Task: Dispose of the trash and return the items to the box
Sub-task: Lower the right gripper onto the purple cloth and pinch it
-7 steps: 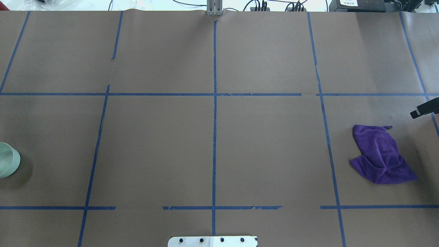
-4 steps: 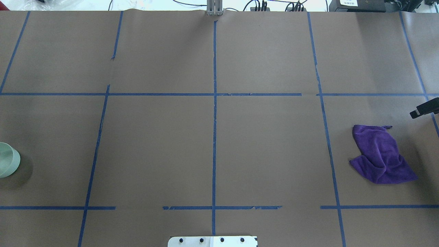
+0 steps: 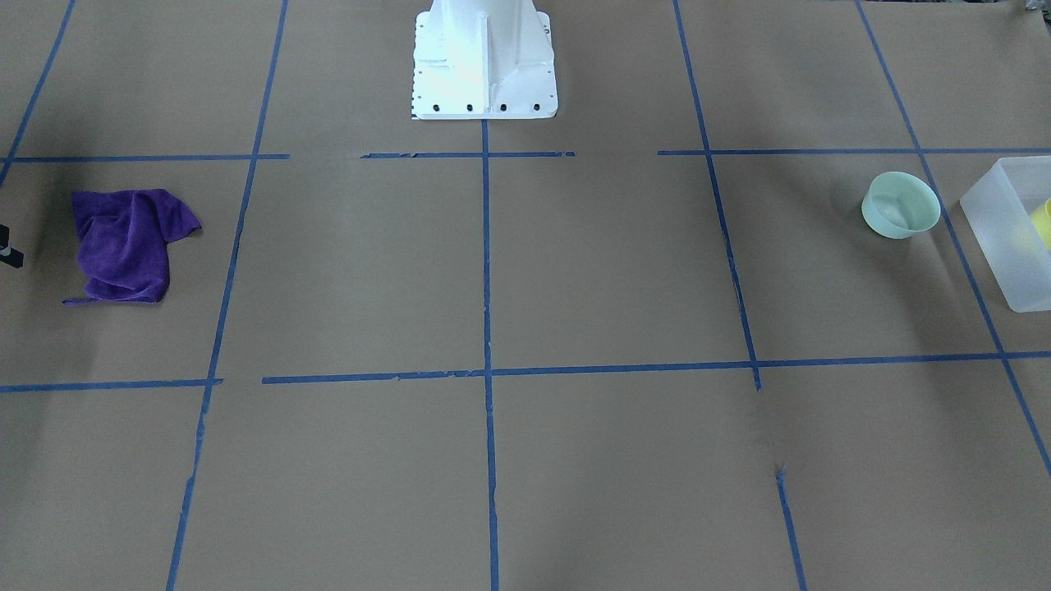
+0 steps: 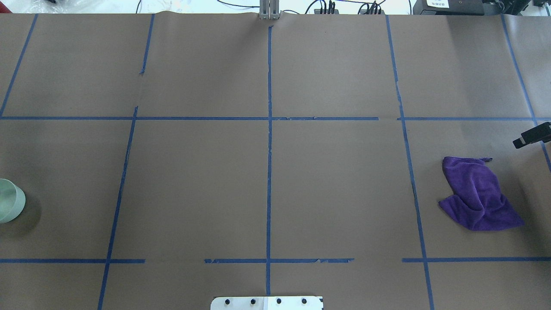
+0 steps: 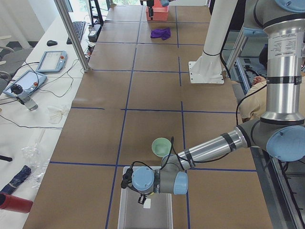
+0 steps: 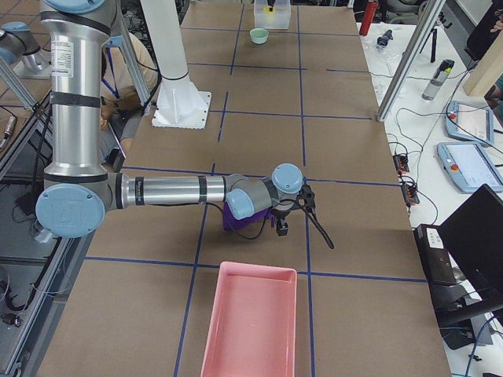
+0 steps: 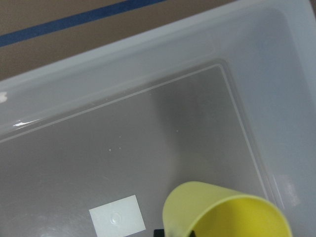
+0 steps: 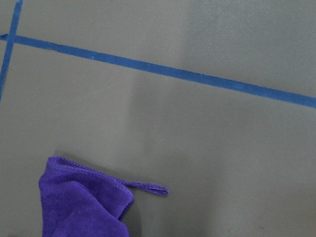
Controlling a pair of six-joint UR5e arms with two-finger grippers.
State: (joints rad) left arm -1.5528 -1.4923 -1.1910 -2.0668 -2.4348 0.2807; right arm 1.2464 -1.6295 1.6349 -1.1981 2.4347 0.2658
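Hardly anything has moved in the last second: both my end effectors have crept a touch, the right one above the table [image 4: 335,181] at the end far from the rectangular frosted-white plastic box [image 3: 998,246]. Whether its fingers are apart or together I cannot tell. My left end effector [image 5: 141,198] hangs over the box, and I cannot tell its grip either. The small tapered yellow plastic cup [image 7: 222,207] is within the box walls, tilted. The round pale mint-green bowl [image 3: 900,205] stands upright just beside the box. The crumpled purple cloth [image 4: 478,193] lies well apart from the box.
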